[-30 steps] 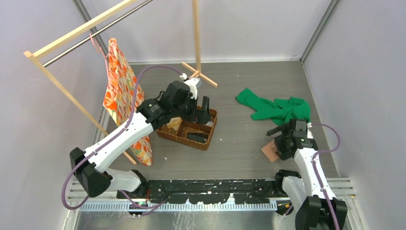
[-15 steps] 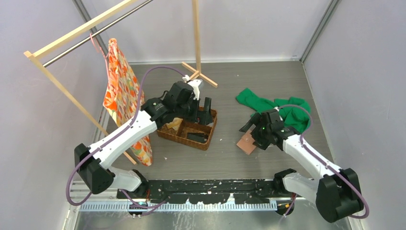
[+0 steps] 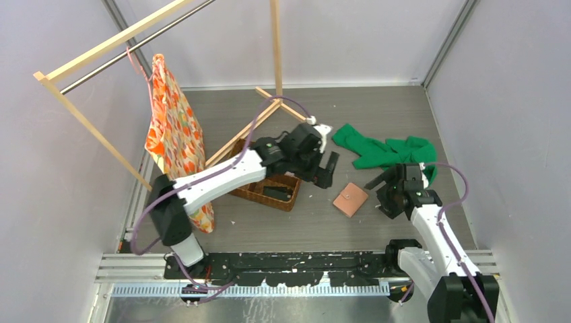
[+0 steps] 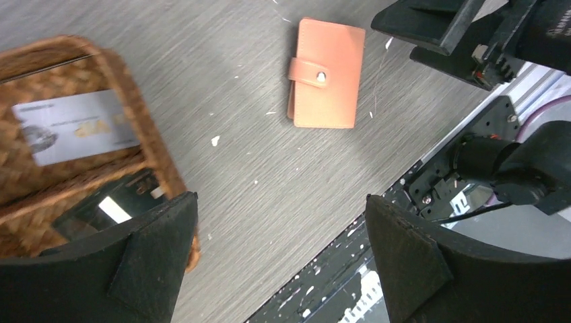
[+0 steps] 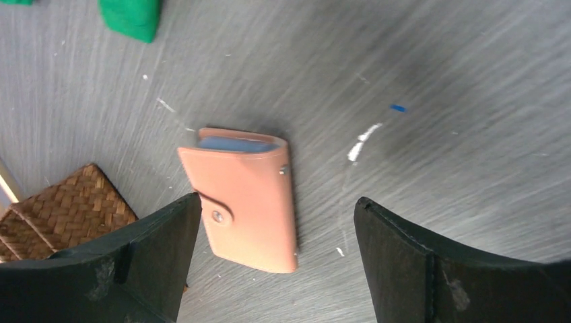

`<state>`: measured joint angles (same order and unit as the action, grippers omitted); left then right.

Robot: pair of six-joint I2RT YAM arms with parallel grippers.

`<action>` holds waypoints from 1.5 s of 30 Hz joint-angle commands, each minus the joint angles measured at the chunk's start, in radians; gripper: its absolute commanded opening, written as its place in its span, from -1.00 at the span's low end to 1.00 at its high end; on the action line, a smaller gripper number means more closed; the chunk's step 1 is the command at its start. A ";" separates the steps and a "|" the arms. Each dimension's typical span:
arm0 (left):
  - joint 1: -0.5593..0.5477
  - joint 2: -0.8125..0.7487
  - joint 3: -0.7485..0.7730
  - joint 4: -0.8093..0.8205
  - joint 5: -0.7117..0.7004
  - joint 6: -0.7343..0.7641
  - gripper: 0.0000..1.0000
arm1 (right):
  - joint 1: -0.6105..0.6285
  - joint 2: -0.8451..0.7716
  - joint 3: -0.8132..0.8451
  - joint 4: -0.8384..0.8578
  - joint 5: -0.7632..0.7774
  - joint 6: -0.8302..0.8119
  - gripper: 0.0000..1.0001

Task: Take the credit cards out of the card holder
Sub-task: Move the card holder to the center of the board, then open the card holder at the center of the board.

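The salmon-pink card holder (image 3: pixel 351 199) lies flat on the table, folded shut with its strap snapped over. In the right wrist view the card holder (image 5: pixel 246 198) shows a blue-grey edge at its top end. My right gripper (image 3: pixel 385 192) hovers just right of it, open, with nothing held between its fingers (image 5: pixel 155 249). My left gripper (image 3: pixel 324 169) hangs open between the basket and the holder. The left wrist view has the card holder (image 4: pixel 326 73) ahead of the left gripper (image 4: pixel 280 202). A silvery credit card (image 4: pixel 74 128) lies in the basket.
The brown woven basket (image 3: pixel 266 190) sits left of the holder, and a crumpled green cloth (image 3: pixel 387 151) lies behind it. An orange patterned cloth (image 3: pixel 175 134) hangs on the wooden rack (image 3: pixel 276 54) at the left. The black rail (image 3: pixel 303 259) runs along the near edge.
The right gripper pushed the card holder leftward on the table and drew back to the right. The left arm swung from over the basket rightward toward the holder.
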<state>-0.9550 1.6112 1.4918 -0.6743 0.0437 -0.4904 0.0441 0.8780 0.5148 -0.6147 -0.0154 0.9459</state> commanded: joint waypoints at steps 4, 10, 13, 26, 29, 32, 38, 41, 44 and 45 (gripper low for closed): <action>-0.117 0.214 0.170 0.000 -0.140 0.062 1.00 | -0.130 -0.082 -0.097 -0.044 -0.158 -0.006 0.67; -0.209 0.334 0.210 0.095 -0.256 0.140 0.93 | -0.188 -0.094 -0.127 -0.040 -0.181 0.009 0.69; -0.248 0.408 0.275 0.075 -0.290 0.200 0.85 | -0.225 -0.060 -0.122 -0.051 -0.183 -0.007 0.72; -0.267 0.615 0.452 0.009 -0.283 0.222 0.15 | -0.337 -0.010 -0.135 -0.053 -0.248 -0.058 0.74; -0.267 0.634 0.464 0.022 -0.277 0.221 0.14 | -0.339 -0.006 -0.127 -0.054 -0.247 -0.064 0.74; -0.266 0.653 0.479 0.027 -0.280 0.219 0.11 | -0.342 -0.001 -0.127 -0.050 -0.248 -0.068 0.74; -0.267 0.686 0.502 0.029 -0.339 0.227 0.06 | -0.343 0.012 -0.127 -0.043 -0.254 -0.071 0.74; -0.266 0.698 0.509 0.027 -0.344 0.233 0.03 | -0.343 0.014 -0.127 -0.040 -0.256 -0.071 0.73; -0.268 0.709 0.511 0.033 -0.347 0.234 -0.07 | -0.344 0.018 -0.127 -0.038 -0.256 -0.073 0.73; -0.266 0.713 0.512 0.033 -0.347 0.236 -0.07 | -0.343 0.020 -0.127 -0.036 -0.256 -0.073 0.74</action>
<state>-1.2236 2.3020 1.9682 -0.6685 -0.2737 -0.2729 -0.2966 0.8780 0.3859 -0.6594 -0.2836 0.8944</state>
